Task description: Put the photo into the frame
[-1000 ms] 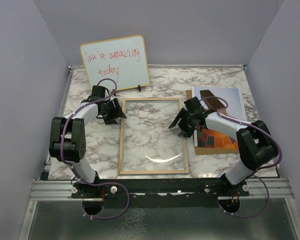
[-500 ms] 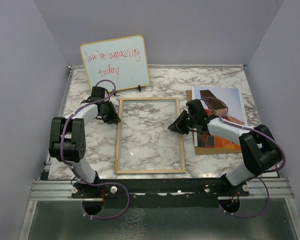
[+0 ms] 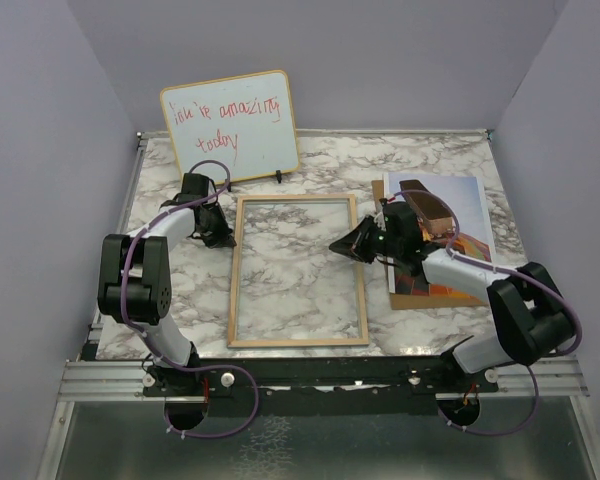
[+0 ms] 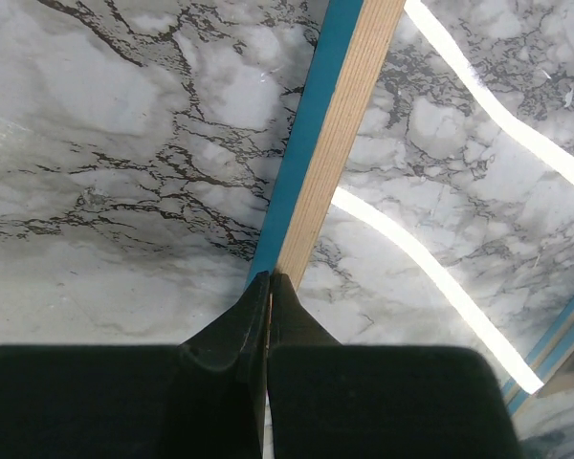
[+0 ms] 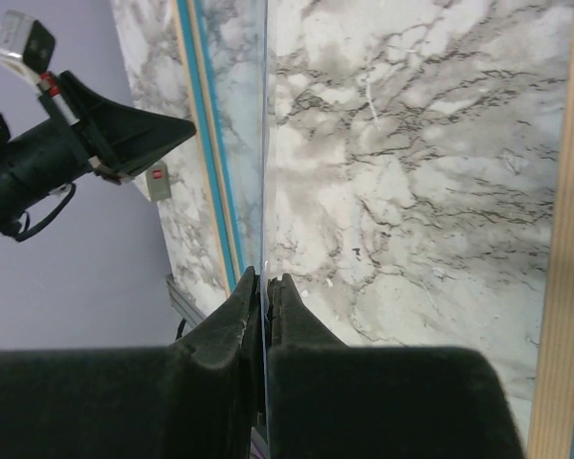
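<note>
The frame [image 3: 298,341] lies wood face up in the middle of the marble table, with its clear pane tilted up out of it at the right edge. My left gripper [image 3: 223,238] is shut at the frame's left rail [image 4: 349,124]. That rail runs out from its tips [image 4: 270,277], and a sliver of wood shows in the gap. My right gripper [image 3: 343,247] is shut just inside the right rail. In the right wrist view its jaws [image 5: 266,277] pinch the thin edge of the pane. The photo [image 3: 460,205] lies to the right on a brown backing board [image 3: 420,302], partly under my right arm.
A whiteboard [image 3: 230,125] with red handwriting leans at the back left, just behind the left arm. The enclosure's grey walls close in both sides and the back. A metal rail [image 3: 320,378] runs along the near table edge.
Both grippers have gone from open to shut at the frame's two sides. The frame has slid a little to the left, and the bright glare on its pane is gone.
</note>
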